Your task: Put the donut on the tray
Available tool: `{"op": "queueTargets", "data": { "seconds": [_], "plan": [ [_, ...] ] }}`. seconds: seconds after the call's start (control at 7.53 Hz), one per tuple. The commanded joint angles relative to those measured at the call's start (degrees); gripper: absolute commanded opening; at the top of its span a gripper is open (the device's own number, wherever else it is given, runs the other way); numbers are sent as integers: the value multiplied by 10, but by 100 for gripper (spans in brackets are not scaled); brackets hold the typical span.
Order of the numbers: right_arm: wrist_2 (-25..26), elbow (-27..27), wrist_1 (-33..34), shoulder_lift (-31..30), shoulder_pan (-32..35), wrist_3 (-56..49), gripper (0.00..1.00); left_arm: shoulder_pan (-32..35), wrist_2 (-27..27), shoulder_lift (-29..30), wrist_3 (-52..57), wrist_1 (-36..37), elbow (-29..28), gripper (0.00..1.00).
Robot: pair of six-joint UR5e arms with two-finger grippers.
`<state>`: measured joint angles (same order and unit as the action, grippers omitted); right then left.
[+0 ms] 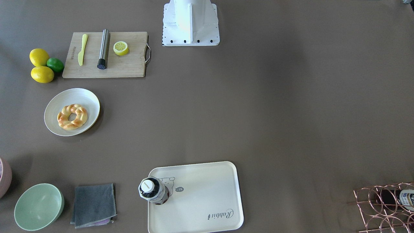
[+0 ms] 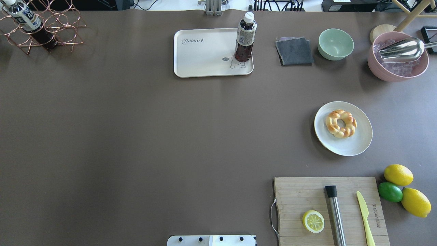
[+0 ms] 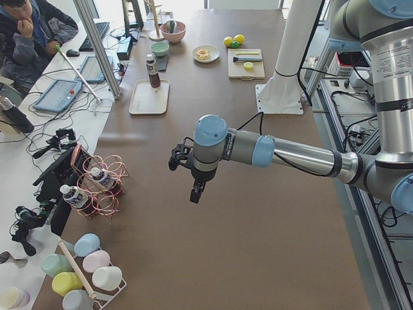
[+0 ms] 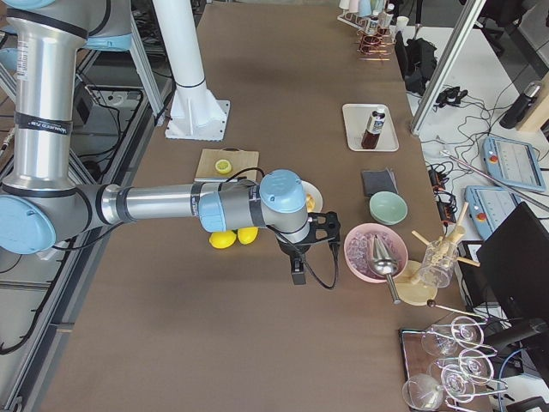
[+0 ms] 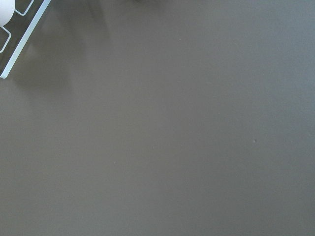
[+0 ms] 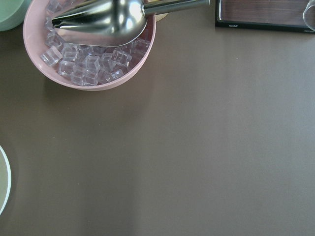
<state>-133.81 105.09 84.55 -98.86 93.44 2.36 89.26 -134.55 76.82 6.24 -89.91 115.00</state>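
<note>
We see the donut point(image 2: 340, 123) lying on the white plate point(image 2: 355, 145) right of centre in the overhead view, well apart from the tray point(image 2: 205, 54) at top centre, and we judge our right gripper point(image 4: 298, 273) the nearer one, though we cannot tell whether it is released or clenched.

Long table point(image 2: 136, 143) covered in matte brown, lit softly and evenly, glare seen at one end, flanked by a white desk point(image 3: 106, 119) strewn with cables, aluminium posts point(image 3: 98, 48) raised along its edge.
</note>
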Motion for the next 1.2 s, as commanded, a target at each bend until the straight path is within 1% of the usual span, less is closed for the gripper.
{"op": "queueTargets", "data": {
  "seconds": [0.0,0.66,1.06],
  "plan": [
    [-2,-1,0,1,0,0,100,-1,0,1,0,-1,-1,98],
    [-8,-1,0,3,-8,0,100,-3,0,-3,7,-1,-1,98],
    [-8,-3,0,0,-8,0,100,6,-3,-19,18,-20,3,98]
  ]
}}
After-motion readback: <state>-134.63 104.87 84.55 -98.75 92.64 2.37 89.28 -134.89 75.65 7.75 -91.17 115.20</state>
